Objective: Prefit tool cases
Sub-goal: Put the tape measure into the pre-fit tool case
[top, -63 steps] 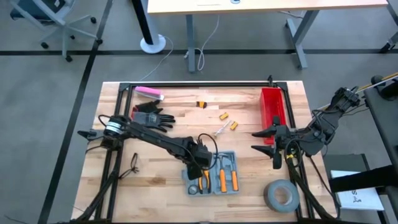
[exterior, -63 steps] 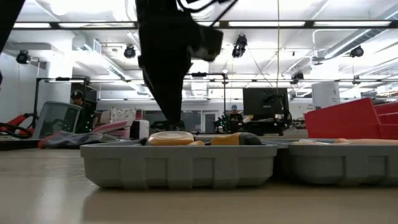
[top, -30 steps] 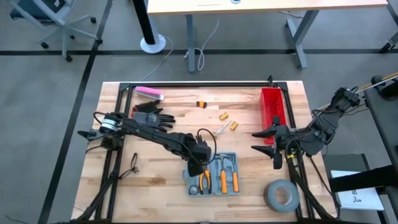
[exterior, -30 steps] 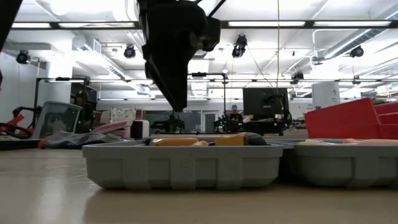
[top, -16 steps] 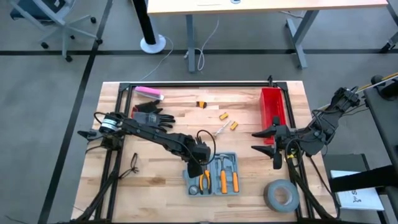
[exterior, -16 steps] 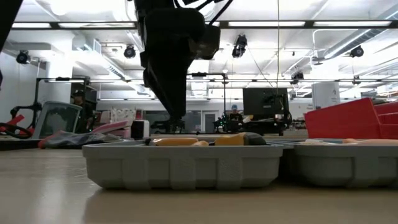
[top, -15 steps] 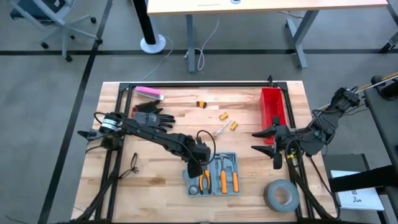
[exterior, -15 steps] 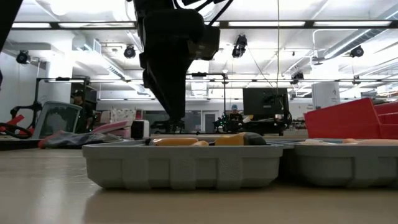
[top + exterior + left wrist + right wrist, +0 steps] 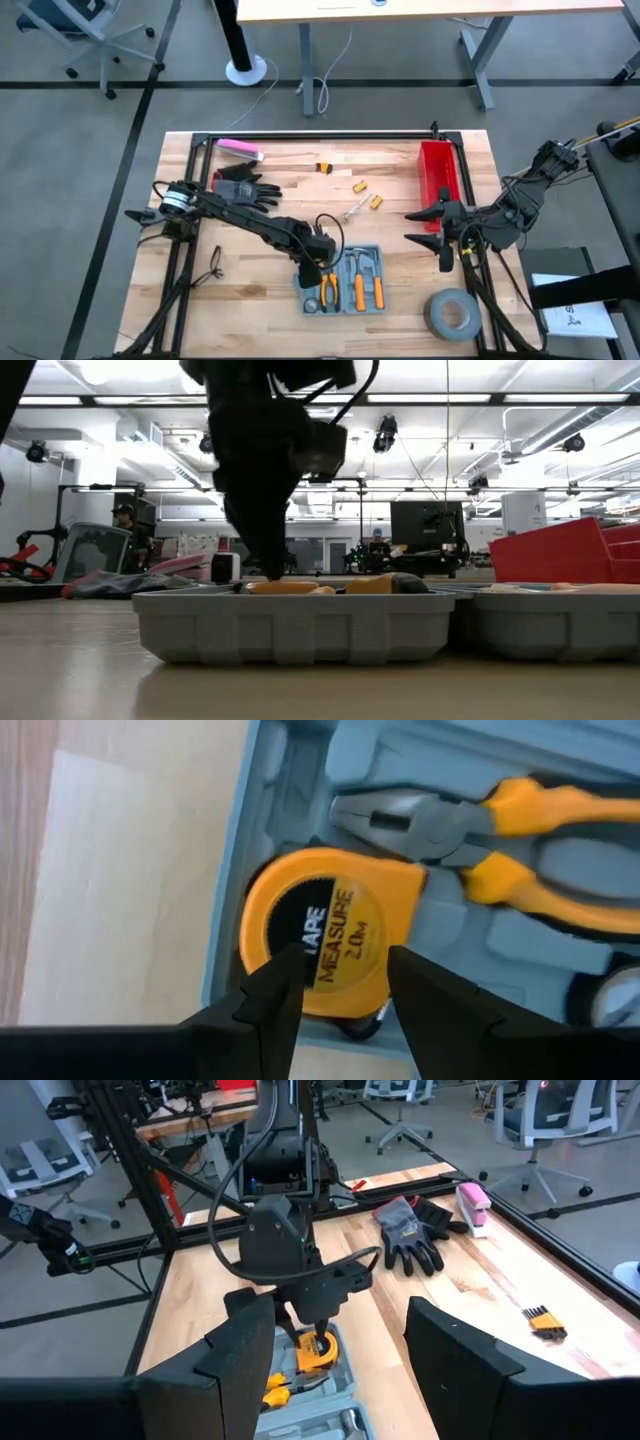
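While the left gripper [image 9: 335, 982] hangs just above the tape measure [image 9: 325, 930], jaws parted and holding nothing, the case [image 9: 345, 282] lies open near the table's [image 9: 250, 295] front edge. A slanted descent could land a finger on the measure's rim, tipping it from its slot or shoving the case. The right gripper [image 9: 428, 226], spread and empty, waits beside the red bin [image 9: 437, 170]. The table is pale wood; beyond it are desks, chairs and ceiling lights.
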Motion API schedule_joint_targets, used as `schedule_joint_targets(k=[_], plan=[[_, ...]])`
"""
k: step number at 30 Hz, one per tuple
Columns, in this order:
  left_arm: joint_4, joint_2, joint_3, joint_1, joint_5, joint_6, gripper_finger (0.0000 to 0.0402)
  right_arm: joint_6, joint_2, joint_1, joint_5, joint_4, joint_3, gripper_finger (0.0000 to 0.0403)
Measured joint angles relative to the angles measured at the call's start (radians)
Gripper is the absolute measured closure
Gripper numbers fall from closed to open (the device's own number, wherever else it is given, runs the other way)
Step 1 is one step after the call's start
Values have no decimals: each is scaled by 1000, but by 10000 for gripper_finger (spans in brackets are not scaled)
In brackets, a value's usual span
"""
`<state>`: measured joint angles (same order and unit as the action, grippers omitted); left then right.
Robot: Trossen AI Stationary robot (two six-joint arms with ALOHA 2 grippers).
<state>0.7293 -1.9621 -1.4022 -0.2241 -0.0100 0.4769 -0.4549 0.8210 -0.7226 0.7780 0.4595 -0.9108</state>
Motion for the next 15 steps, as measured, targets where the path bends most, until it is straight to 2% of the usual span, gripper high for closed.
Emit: schedule_joint_targets(k=[5, 9, 15], plan=[[-30, 4, 39, 1, -10, 12, 248, 0, 0, 0, 0, 0, 0, 201], [-27, 6, 53, 1, -77, 32, 248, 0, 0, 0, 0, 0, 0, 201], [-10, 5, 54, 23, -109, 42, 248, -1, 0, 0, 0, -1, 0, 201]])
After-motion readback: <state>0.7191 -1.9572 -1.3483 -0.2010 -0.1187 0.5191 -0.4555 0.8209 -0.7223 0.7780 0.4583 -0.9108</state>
